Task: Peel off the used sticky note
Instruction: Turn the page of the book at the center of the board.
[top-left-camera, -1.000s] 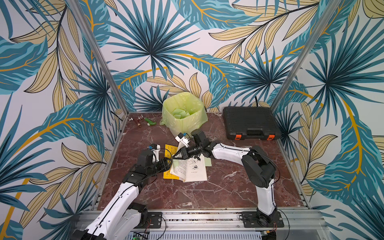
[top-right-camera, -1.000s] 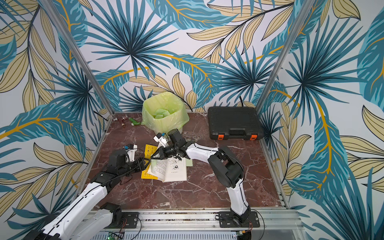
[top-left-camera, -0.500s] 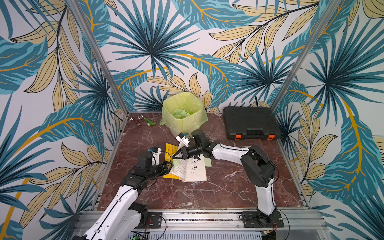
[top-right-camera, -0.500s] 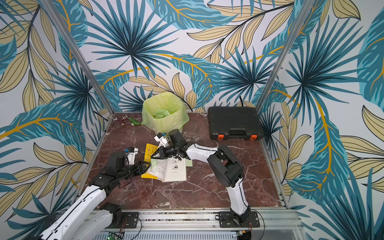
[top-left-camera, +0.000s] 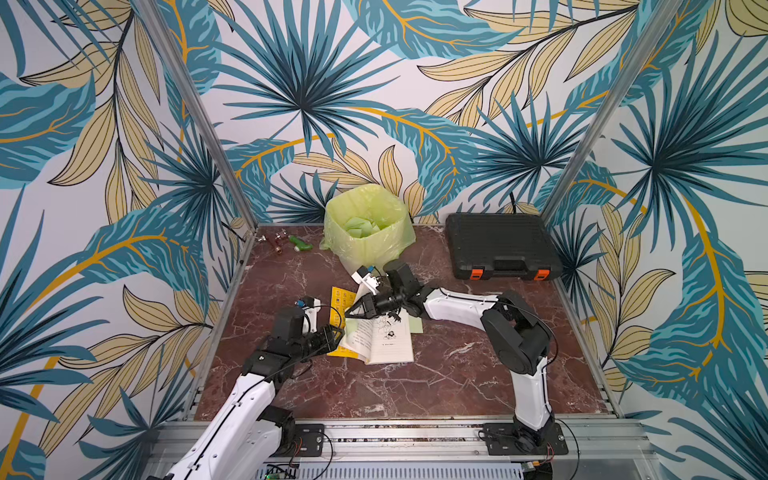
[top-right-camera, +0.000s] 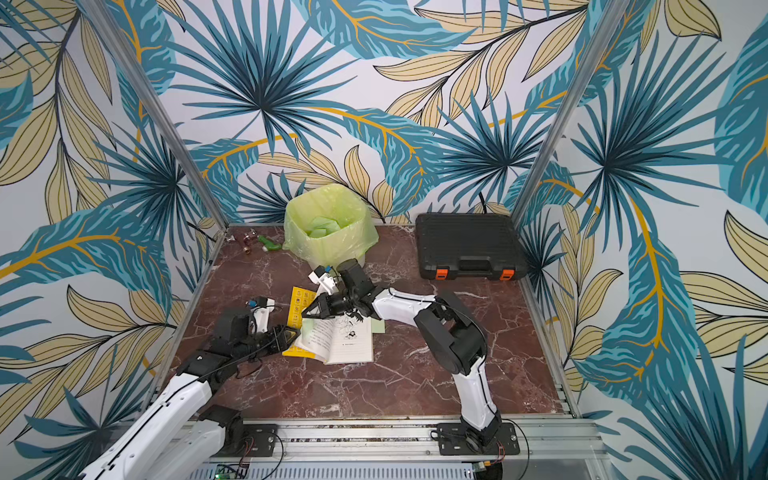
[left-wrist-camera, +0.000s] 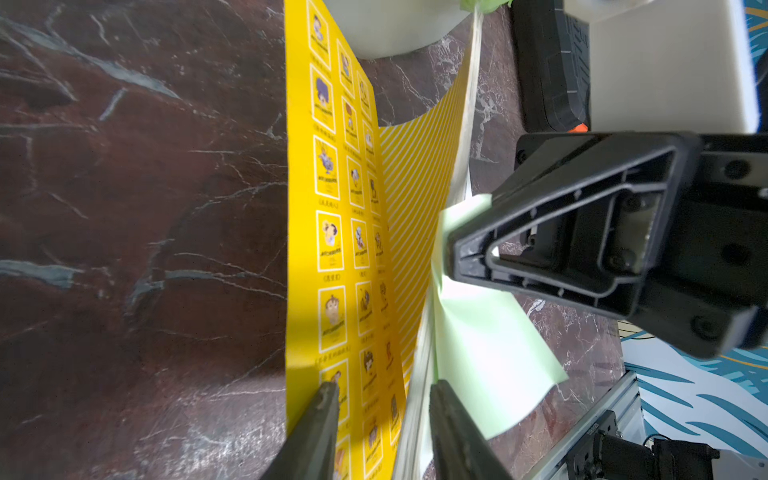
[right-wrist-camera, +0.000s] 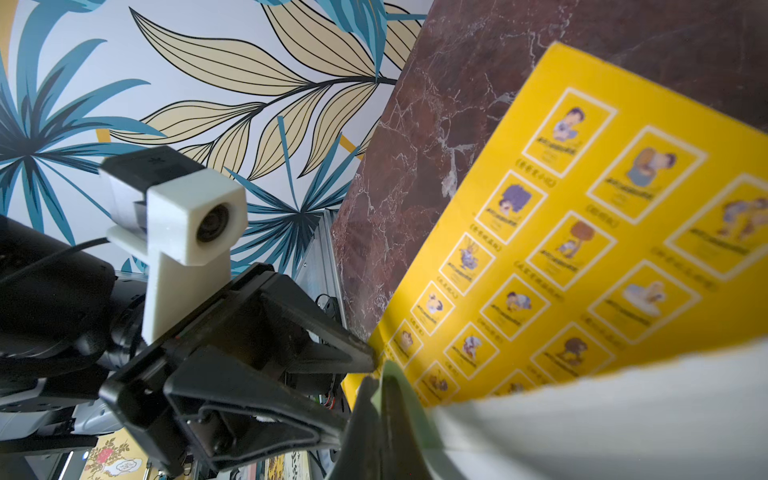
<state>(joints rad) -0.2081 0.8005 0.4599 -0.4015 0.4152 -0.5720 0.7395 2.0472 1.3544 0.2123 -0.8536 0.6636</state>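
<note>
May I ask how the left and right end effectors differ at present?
The left end effector has jaws apart, straddling the edge of the book; the right end effector is shut on the green sticky note. The left points rightward, the right leftward. Both reach the book.

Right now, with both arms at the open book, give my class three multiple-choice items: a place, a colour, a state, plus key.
1. The black plastic case with orange latches stands:
A. at the marble table's far edge, right arm's side
B. at its near edge
C. mid-table
2. The paper sticky note in the open yellow-covered book is:
A. pink
B. pale green
C. blue
3. The right gripper is:
A. open above the case
B. open on the table
C. shut on the sticky note
Key: A, both top views show it there; B, clear in the left wrist view; C, its tips pinch the note.
</note>
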